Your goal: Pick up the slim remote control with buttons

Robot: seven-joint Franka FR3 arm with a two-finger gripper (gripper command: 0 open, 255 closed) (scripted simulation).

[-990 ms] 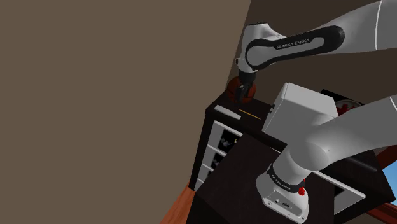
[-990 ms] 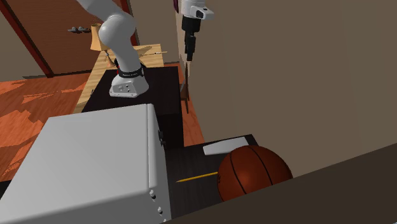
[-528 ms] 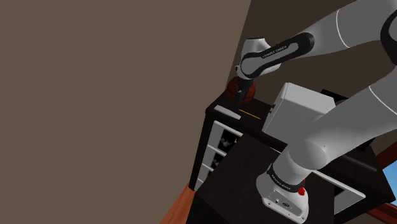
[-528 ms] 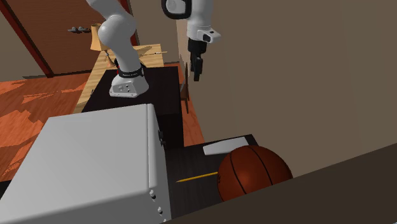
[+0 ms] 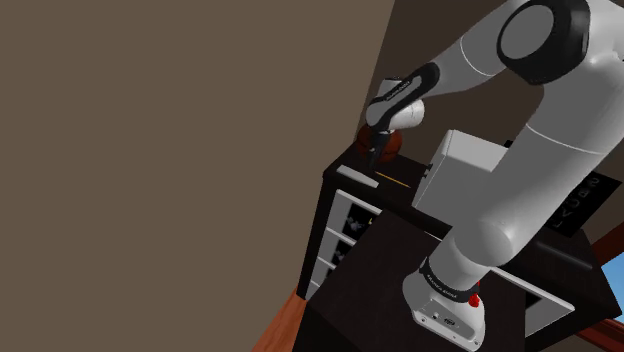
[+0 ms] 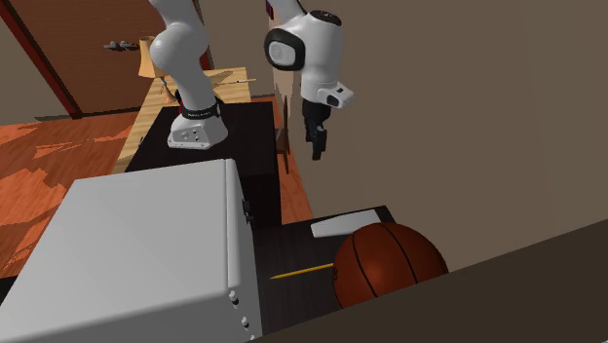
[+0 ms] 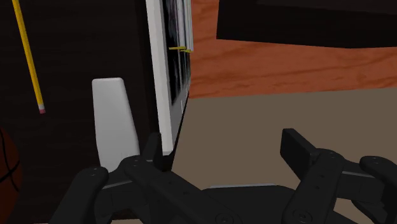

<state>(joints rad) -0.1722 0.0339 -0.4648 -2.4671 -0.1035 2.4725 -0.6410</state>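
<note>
Hand (image 7: 222,143) spread, empty, above the worktop (image 7: 76,51) edge. I should shift it over the white remote (image 7: 114,118), straddle its narrow width, then descend.

White remote (image 7: 114,121), yellow pencil (image 7: 28,54) (pink-tipped), orange-brown basketball (image 6: 390,263), black pincer (image 7: 222,143)

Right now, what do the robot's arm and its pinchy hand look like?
The arm is smooth, round and white, like fat tubes joined together, with dark patches at the joints. A black band rings it just above its white foot, which has a small red knob. The gripper is all black, with two chunky fingers.
</note>
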